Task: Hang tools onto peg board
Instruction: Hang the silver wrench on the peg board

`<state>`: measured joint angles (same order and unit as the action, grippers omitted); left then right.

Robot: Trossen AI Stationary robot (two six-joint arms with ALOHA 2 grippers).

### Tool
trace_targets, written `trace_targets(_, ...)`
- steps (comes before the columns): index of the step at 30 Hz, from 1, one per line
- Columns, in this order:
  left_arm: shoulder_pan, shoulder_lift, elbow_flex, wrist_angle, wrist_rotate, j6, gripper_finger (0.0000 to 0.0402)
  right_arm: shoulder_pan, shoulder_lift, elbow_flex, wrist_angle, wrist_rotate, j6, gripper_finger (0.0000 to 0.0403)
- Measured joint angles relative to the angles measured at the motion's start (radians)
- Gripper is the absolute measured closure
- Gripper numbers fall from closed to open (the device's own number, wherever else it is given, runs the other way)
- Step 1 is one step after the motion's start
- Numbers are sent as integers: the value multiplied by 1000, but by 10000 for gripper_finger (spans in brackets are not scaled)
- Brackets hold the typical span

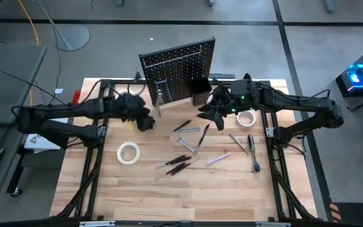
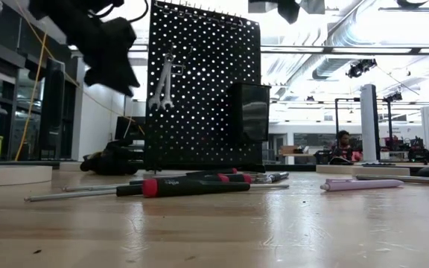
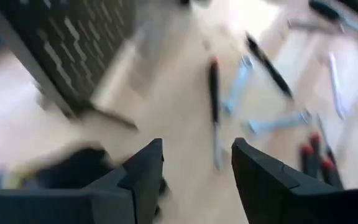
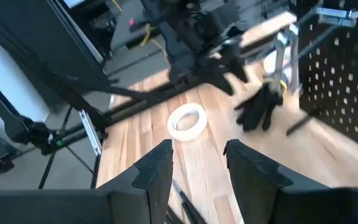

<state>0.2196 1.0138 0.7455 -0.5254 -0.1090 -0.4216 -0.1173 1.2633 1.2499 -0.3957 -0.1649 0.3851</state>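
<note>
Silver wrench (image 2: pixel 162 83) hanging vertically on peg board (image 2: pixel 203 89), left claw (image 1: pixel 145 122) open nearby

The table (image 1: pixel 169 189) is pale, smooth planked wood. The peg board (image 2: pixel 199 82) looks like matt black perforated sheet. The wrenches (image 1: pixel 188 146) are bright bare metal. The tape roll (image 1: pixel 129 152) is matt white.

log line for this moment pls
left gripper: open, empty, near peg board | wrench: hung on board | right gripper: open, empty
</note>
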Motion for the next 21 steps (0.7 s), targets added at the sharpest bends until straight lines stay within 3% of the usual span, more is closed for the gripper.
trace_targets(3,-95,-4,-87,101,-2,-82,225,0,0,0,-65,-7,0,258)
trace_targets(7,-194,42,-212,363,-7,-202,225,4,0,-4,-201,-10,8,258)
trace_targets(11,-243,123,-239,476,-23,-229,224,31,2,-84,-251,6,9,258)
trace_targets(17,-262,237,-188,494,-27,-150,224,55,25,-300,-16,-18,136,258)
trace_targets(21,-262,327,-140,550,-27,-20,224,71,97,-365,169,-27,192,258)
